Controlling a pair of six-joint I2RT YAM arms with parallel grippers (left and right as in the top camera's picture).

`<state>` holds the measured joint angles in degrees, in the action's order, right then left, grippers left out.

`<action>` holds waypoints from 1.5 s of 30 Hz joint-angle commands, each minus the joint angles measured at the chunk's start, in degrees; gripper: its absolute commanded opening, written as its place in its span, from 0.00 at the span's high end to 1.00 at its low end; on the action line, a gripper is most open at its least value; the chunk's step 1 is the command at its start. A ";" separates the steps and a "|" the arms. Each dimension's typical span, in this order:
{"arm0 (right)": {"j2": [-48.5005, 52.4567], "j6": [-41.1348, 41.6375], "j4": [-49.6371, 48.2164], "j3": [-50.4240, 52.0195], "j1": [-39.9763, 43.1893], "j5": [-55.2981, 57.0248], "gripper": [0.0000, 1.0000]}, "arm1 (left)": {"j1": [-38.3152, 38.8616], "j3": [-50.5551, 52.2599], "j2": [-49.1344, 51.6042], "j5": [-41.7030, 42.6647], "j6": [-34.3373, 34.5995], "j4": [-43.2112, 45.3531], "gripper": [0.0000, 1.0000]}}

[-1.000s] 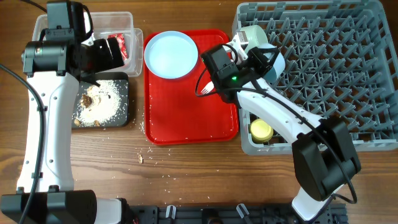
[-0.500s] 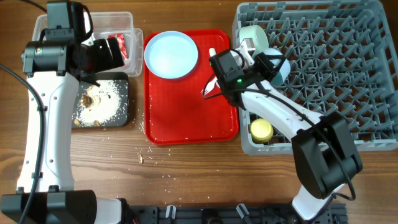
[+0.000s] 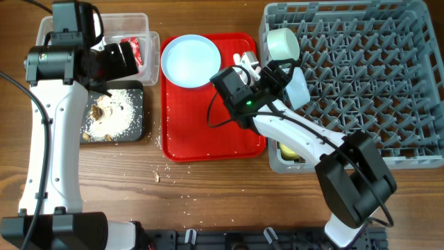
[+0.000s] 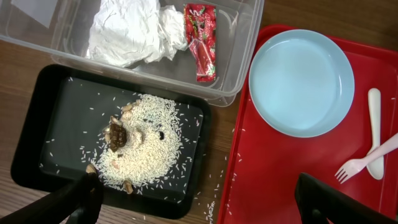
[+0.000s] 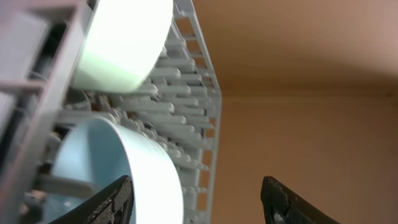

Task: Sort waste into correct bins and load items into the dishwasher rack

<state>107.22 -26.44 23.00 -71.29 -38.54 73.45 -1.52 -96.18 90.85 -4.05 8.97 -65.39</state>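
My right gripper (image 3: 279,72) (image 5: 199,202) stands open at the left side of the grey dishwasher rack (image 3: 374,83). A pale bowl (image 3: 297,87) (image 5: 134,168) leans on its side among the pegs, its rim just inside my left finger, untouched by the other. A second mint bowl (image 3: 283,43) (image 5: 124,43) stands beyond it. The yellow cup (image 3: 290,148) shows partly under my arm. On the red tray lie the blue plate (image 3: 189,61) (image 4: 301,81), fork (image 4: 367,163) and spoon (image 4: 374,134). My left gripper (image 4: 199,211) hangs open above the bins. The clear tub (image 3: 142,24) holds the napkin (image 4: 134,34) and red wrapper (image 4: 202,40).
The black tray (image 3: 137,128) (image 4: 43,124) holds rice and brown food scraps (image 4: 146,146). The red serving tray (image 3: 208,135) lies between the bins and the rack. Loose crumbs (image 3: 158,176) dot the wooden table in front of it.
My right gripper has opened and let go of the pale bowl, which now rests in the rack. Its wrist has swung left over the red tray. The left arm has not moved.
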 commanded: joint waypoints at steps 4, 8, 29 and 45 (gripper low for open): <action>-1.57 0.07 -2.97 -8.72 -0.17 -18.12 0.29 | -0.22 -0.55 0.02 -0.55 0.72 0.17 0.00; -3.19 15.69 -4.28 -11.80 0.37 -43.04 0.24 | -0.22 -0.55 0.02 -0.52 0.72 0.17 0.00; 24.63 70.07 -7.58 -20.92 4.92 -77.24 0.76 | -0.22 -0.55 0.02 -0.52 0.72 0.17 0.00; 13.18 57.40 -5.68 -20.96 12.74 -82.97 0.96 | -0.22 -0.55 0.02 -0.52 0.72 0.17 0.00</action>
<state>129.23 39.33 17.67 -91.74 -26.79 -8.82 -1.52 -96.18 90.85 -4.05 8.97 -65.36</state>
